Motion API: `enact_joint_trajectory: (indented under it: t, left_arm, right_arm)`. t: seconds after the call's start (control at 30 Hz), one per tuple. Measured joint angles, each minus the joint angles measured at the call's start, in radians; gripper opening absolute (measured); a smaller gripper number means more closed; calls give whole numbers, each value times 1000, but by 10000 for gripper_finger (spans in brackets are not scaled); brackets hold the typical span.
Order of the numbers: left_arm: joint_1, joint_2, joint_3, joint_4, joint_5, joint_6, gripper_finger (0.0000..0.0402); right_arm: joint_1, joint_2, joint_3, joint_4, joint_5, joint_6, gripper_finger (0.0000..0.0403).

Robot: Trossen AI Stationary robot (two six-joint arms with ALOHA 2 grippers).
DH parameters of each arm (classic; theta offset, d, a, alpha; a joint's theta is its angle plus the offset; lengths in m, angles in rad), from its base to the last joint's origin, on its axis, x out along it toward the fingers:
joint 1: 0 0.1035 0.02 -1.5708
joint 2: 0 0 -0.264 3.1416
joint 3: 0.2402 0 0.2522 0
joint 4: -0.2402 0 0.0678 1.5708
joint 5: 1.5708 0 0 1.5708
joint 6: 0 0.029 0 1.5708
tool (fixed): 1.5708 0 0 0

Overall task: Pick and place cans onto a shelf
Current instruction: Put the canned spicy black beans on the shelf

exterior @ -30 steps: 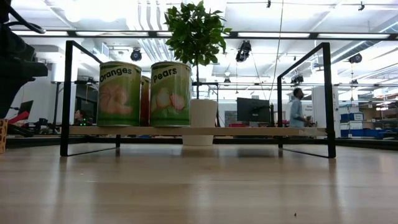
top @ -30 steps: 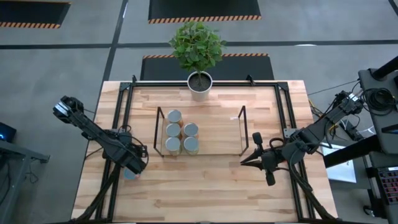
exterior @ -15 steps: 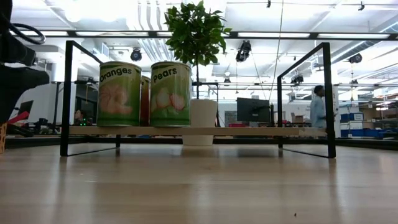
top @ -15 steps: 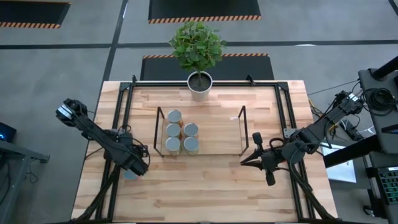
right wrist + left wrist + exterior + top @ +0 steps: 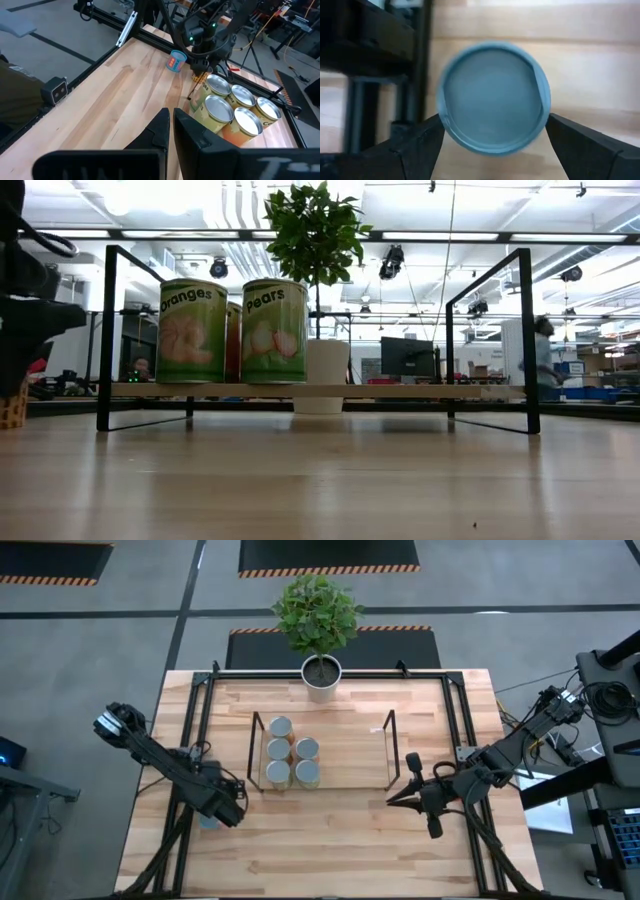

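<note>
The left tool (image 5: 492, 135) hangs with its fingers spread wide on either side of a small blue-topped can (image 5: 493, 97) standing near the left edge of the light wooden counter (image 5: 340, 830). Five silver-topped cans (image 5: 292, 762) stand on the left part of the low black-wire shelf with a pale wood board (image 5: 350, 755). The right tool (image 5: 392, 800), fingers pressed together and empty, rests near the shelf's right end.

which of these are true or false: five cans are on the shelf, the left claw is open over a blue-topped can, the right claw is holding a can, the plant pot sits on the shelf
Five cans are on the shelf: true.
The left claw is open over a blue-topped can: true.
The right claw is holding a can: false, it is shut on nothing.
The plant pot sits on the shelf: false, it stands on the table behind the shelf.
</note>
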Motion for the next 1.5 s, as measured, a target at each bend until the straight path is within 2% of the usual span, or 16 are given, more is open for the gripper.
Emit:
enact_joint_trajectory:
  t: [0.27,0.67,1.0,1.3,1.5]
  left_arm:
    - [0,6,0,29,0,4,324]
    - [0,39,-40,26,-56,-57,301]
    - [0,59,-37,26,-63,-82,276]
    - [-2,59,91,2,-51,-14,276]
    - [-21,61,244,-147,-31,1,277]
  right_arm:
    - [0,0,0,-14,0,8,13]
    - [0,0,0,-16,0,8,13]
    - [0,0,0,-16,0,8,13]
    - [0,0,0,-17,0,13,13]
    - [0,0,0,-23,0,21,13]
